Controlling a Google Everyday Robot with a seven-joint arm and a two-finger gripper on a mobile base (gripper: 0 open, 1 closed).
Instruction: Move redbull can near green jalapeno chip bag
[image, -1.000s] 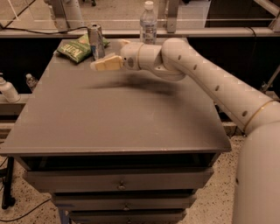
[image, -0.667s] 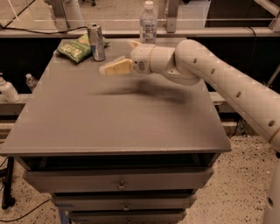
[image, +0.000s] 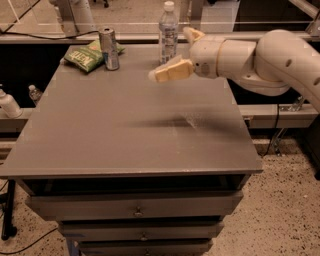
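Observation:
The redbull can (image: 108, 48) stands upright at the table's far left. It touches the right edge of the green jalapeno chip bag (image: 89, 54), which lies flat by the far-left corner. My gripper (image: 159, 75) hovers above the far middle of the table, pointing left. It is open, holds nothing, and sits well to the right of the can.
A clear water bottle (image: 168, 28) stands at the table's far edge, just behind the gripper. The grey table top (image: 125, 135) sits on a drawer cabinet (image: 135, 210). A white bottle (image: 7, 102) stands on a lower ledge at the left.
My gripper has drawn back to the right, away from the can and bag. The can and the bag have not moved.

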